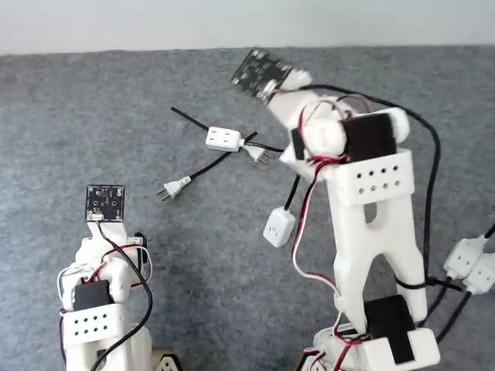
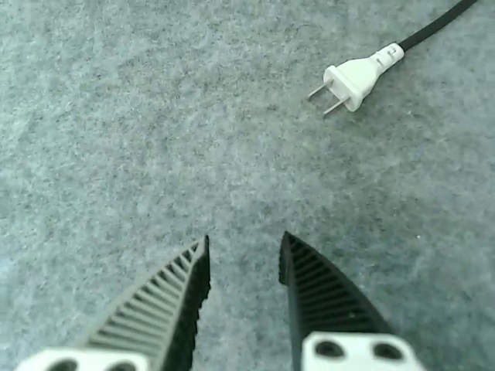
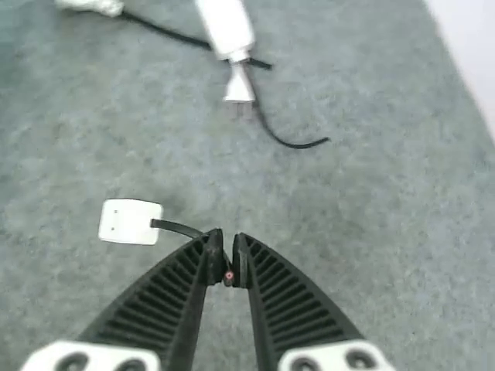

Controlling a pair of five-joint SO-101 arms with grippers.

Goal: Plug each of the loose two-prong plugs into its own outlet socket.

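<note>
Right gripper (image 3: pixel 224 241): pressed onto the black cord (image 3: pixel 176 228) beside a white socket block (image 3: pixel 128 222). Left gripper (image 2: pixel 244 243): spread, empty, a loose plug (image 2: pixel 348 81) lying ahead on the table (image 2: pixel 116 116). Best to grasp the plug body, prongs free, square to the slots, then push gently. Grey felt-like covering; pale wall (image 1: pixel 232 23) behind.

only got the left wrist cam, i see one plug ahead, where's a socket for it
observer: a white strip lies farther from the arms, past that plug.
operator: any other plug loose
observer: yes, a second plug lies just beside the strip.
operator: what's the right gripper doing
observer: the right gripper is nearly shut, and the cord of a single outlet runs up to its tips.
</note>
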